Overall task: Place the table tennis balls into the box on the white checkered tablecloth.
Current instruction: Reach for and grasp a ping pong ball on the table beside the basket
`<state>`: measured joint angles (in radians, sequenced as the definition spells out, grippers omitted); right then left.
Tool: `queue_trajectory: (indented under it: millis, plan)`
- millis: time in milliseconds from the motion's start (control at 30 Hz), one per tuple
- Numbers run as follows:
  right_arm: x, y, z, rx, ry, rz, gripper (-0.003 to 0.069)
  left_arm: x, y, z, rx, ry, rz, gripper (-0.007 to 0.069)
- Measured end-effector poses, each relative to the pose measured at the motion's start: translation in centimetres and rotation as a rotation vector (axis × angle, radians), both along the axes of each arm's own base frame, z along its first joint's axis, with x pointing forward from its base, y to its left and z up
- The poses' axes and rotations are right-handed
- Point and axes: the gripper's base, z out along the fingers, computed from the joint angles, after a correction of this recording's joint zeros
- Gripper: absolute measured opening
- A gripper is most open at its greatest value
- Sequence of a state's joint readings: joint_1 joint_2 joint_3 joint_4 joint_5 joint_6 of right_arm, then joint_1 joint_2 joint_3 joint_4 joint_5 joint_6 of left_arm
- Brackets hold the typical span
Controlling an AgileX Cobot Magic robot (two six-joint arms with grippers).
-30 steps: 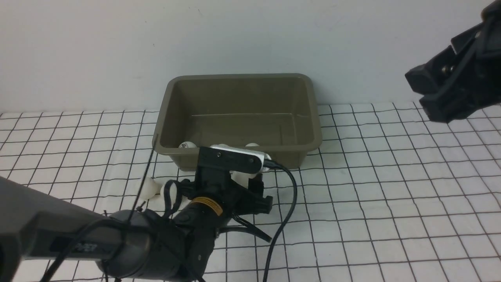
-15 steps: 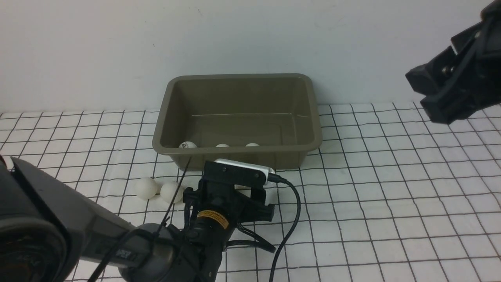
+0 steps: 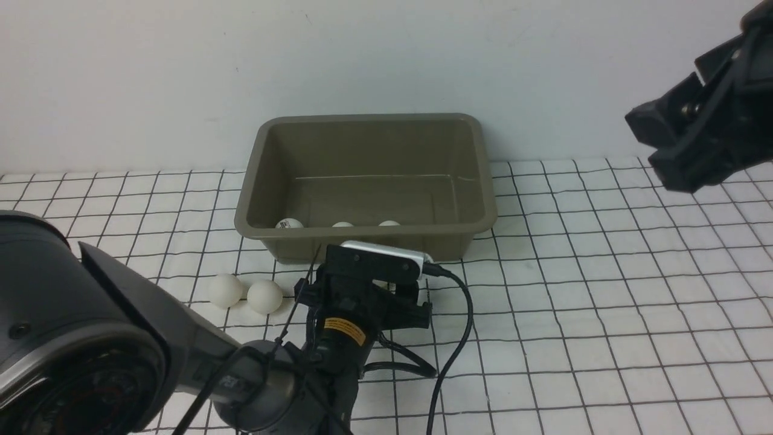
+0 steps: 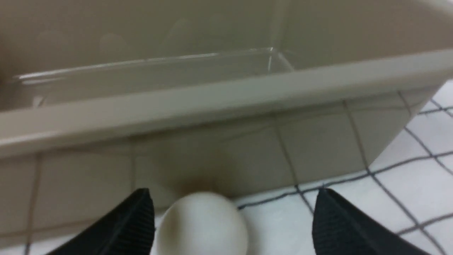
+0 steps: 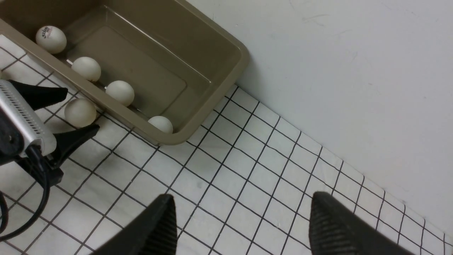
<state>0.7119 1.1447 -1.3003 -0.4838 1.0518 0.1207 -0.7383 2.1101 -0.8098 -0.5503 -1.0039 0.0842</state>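
Observation:
The olive-grey box (image 3: 362,231) stands on the white checkered tablecloth (image 3: 574,272) by the wall. The right wrist view shows several white balls along its near wall (image 5: 119,92); three tops show in the front view (image 3: 342,224). Two more balls (image 3: 226,290) (image 3: 264,296) lie on the cloth in front of the box's left corner. My left gripper (image 4: 233,198) is open and low at the box's front wall. A ball (image 4: 201,225) lies on the cloth between its fingers, close to one finger (image 4: 134,219). My right gripper (image 5: 240,200) is open, empty and raised at the right (image 3: 694,145).
A pale wall rises right behind the box. My left arm and its cable (image 3: 453,338) fill the lower left of the front view. The cloth to the right of the box (image 5: 247,170) carries no objects.
My left wrist has shifted a little right and lower in front of the box, and the two balls at the left have come into clear view. The right arm has not moved.

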Motion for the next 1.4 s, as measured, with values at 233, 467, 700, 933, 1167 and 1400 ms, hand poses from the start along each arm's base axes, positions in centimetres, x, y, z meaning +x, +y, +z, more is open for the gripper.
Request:
queue_trajectory:
  millis: [233,467,700,933,1167,1400]
  plan:
    - [0.0,0.0,0.0,-0.012,0.004,0.002,0.0459,0.9,-0.6,-0.3,0.024,0.04,0.02,0.0542]
    - [0.0,0.0,-0.1,-0.011,0.007,0.002,0.0459,0.9,-0.5,-1.3,0.03,0.075,0.036,0.047]
    - [-0.1,0.0,-0.1,-0.004,0.015,0.006,0.0459,1.4,0.0,-1.6,0.004,0.076,0.037,0.0342]
    - [-0.1,0.0,-0.1,-0.004,0.015,0.006,0.0459,1.0,-0.1,-1.6,0.032,0.057,0.012,0.0343]
    - [-0.1,0.0,-0.1,-0.005,0.014,0.006,0.0459,-1.8,-1.5,0.5,0.121,-0.029,-0.057,0.0343]
    - [-0.1,0.0,-0.1,-0.004,0.015,0.006,0.0459,-5.7,-2.7,4.3,0.121,-0.089,-0.126,0.0343]
